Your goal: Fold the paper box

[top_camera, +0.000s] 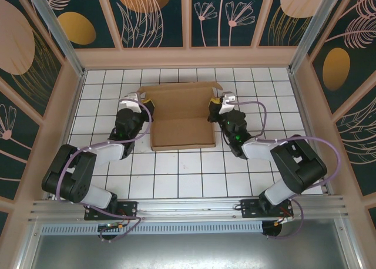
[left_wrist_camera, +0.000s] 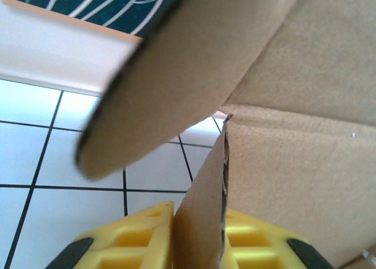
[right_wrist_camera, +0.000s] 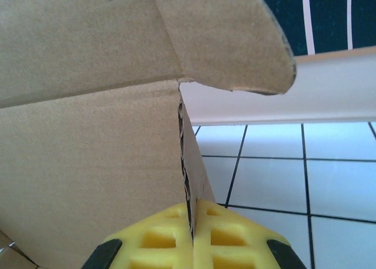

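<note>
Raising the side walls appears to be the step in hand; the paper box (top_camera: pixel 182 117) lies part-formed at the middle of the tiled table (top_camera: pixel 176 175), toward 12 o'clock from the arm bases; its side walls stand at 9 and 3 o'clock. The next move probably calls for keeping both walls upright and turning each rounded corner tab (right_wrist_camera: pixel 235 40) inward. The left gripper (left_wrist_camera: pixel 198 239) is opening around the 9 o'clock wall; the right gripper (right_wrist_camera: pixel 192 241) is pinched tight on the 3 o'clock wall's edge.

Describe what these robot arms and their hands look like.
The left arm and right arm are chunky black and white segments, each with a looping purple cable. The left hand and right hand have yellow, grid-ribbed fingers.
</note>
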### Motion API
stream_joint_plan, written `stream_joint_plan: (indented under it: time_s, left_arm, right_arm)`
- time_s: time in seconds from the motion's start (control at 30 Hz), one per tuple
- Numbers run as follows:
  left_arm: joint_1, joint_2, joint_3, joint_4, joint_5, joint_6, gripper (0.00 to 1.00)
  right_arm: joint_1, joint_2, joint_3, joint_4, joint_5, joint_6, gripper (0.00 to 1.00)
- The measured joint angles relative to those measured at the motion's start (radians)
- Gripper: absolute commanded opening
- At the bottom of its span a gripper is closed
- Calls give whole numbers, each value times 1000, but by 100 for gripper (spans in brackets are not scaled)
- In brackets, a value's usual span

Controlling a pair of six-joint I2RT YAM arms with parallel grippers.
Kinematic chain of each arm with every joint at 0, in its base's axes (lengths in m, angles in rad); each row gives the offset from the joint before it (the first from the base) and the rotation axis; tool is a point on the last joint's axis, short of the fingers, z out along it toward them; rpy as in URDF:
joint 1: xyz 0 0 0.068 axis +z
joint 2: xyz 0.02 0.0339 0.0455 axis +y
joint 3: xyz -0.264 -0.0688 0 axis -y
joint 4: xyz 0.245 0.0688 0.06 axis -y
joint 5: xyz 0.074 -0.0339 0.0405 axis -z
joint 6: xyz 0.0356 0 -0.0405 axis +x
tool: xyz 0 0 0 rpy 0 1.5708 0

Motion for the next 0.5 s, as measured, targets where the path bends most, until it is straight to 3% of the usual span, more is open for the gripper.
stream_joint_plan:
  time_s: [0.5]
  left_arm:
    - [-29,86,0,121,-85,-175,26]
  right_arm:
    - [117,101,55,22,306,65,0]
